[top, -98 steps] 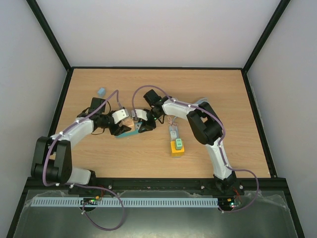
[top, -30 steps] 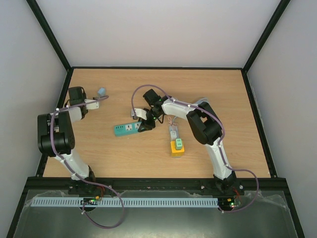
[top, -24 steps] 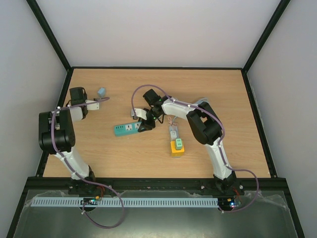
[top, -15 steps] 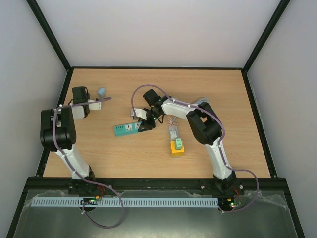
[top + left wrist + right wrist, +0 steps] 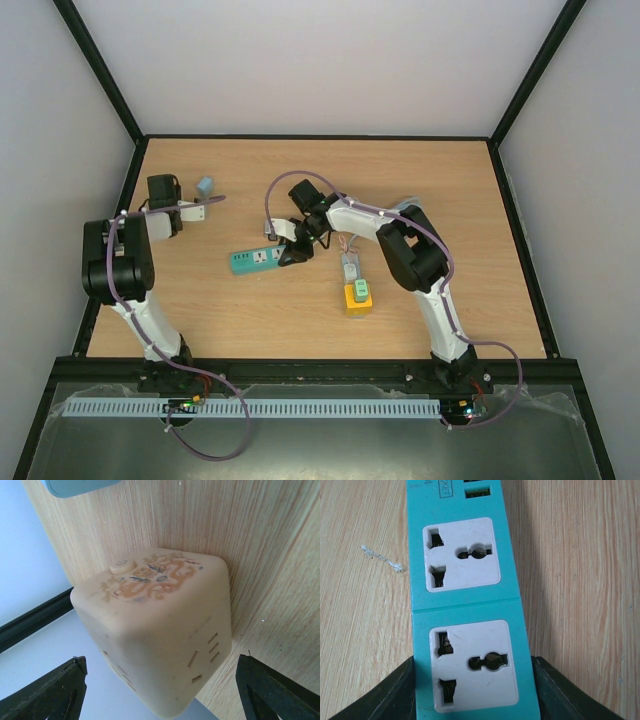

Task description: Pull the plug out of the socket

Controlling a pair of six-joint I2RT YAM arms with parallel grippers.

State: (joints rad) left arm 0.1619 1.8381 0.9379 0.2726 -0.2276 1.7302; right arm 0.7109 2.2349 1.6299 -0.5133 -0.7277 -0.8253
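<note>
The teal power strip [image 5: 255, 261] lies on the wooden table, and both white sockets that show in the right wrist view [image 5: 465, 615] are empty. My right gripper [image 5: 290, 255] is shut on the strip's near end, one finger pressed against each side [image 5: 472, 690]. The beige cube plug [image 5: 155, 625] sits on the wood by the table's far left side. It is between the wide-open fingers of my left gripper [image 5: 160, 690], with a gap on each side. In the top view the left gripper [image 5: 203, 208] is far left of the strip.
A small pale blue piece [image 5: 204, 185] lies just beyond the left gripper, and its edge shows in the left wrist view [image 5: 75, 485]. A yellow and green block [image 5: 358, 296] with a grey adapter [image 5: 350, 268] stands right of the strip. The black frame rail [image 5: 125, 205] runs along the left edge.
The left gripper took the beige plug off the strip and carried it to the table's far left. In the last second the left arm only shifted slightly. The right gripper has stayed on the strip.
</note>
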